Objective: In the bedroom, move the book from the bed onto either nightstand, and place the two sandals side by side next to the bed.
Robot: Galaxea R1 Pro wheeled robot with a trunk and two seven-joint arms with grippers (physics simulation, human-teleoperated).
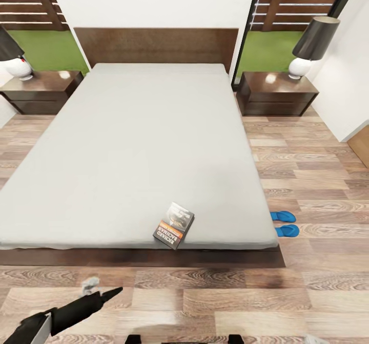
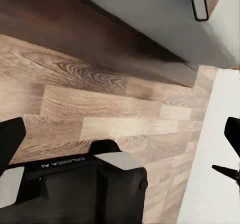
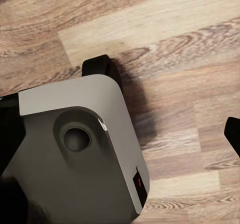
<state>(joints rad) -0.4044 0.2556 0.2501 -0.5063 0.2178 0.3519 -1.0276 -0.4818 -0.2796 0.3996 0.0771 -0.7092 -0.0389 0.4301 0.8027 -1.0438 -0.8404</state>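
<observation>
book [image 1: 173,225] on bed [image 1: 128,144] foot | sandals [image 1: 285,223] paired beside bed

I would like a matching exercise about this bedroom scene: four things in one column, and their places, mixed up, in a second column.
Things:
1. book
2. two sandals
3. lamp with dark shade
4. left arm

Places:
A. on the nightstand by the white wall
B. on the mattress, near the foot corner of the bed
C. over the wood floor, in front of the bed's foot
D. on the floor, close beside the bed

Pairs: 1-B, 2-D, 3-A, 4-C
</observation>
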